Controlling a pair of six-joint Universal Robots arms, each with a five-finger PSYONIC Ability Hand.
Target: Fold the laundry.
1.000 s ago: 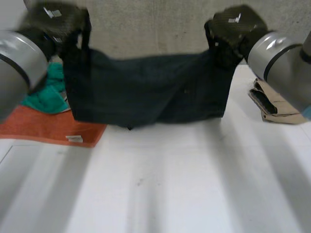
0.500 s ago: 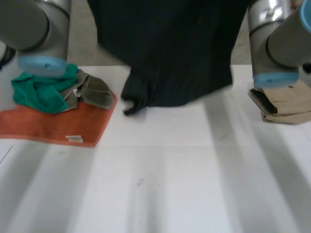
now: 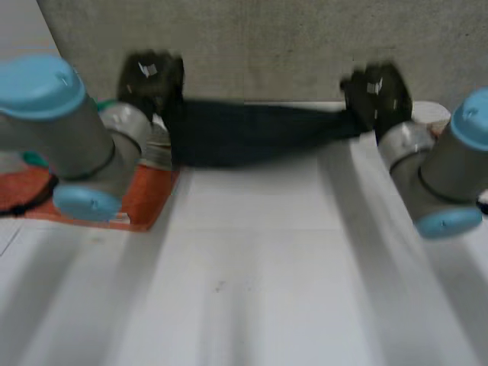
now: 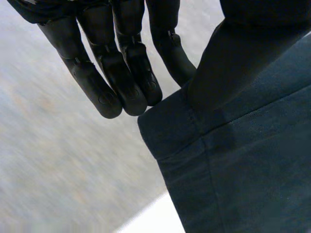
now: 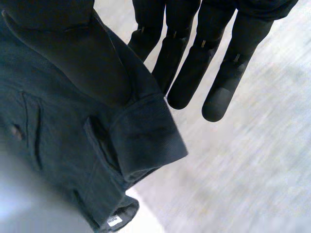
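A dark navy garment point(image 3: 252, 131) is stretched low over the far edge of the white table point(image 3: 252, 259) between my two hands. My left hand point(image 3: 150, 79) holds its left end and my right hand point(image 3: 375, 94) its right end. In the left wrist view my left hand point(image 4: 121, 73) has straight fingers behind a hemmed corner of the garment point(image 4: 243, 160), and the thumb presses the cloth against them. In the right wrist view my right hand point(image 5: 189, 63) pinches the waistband corner of the garment point(image 5: 58, 126) the same way, and a small label shows at the cloth's edge.
An orange towel point(image 3: 145, 204) lies at the table's far left, partly behind my left arm, with a grey-olive cloth point(image 3: 157, 149) on it. A grey floor shows beyond the table's far edge.
The garment hung down between raised hands, then swung up close to the camera. Now both hands have carried it out and down to the table's far edge, pulled taut.
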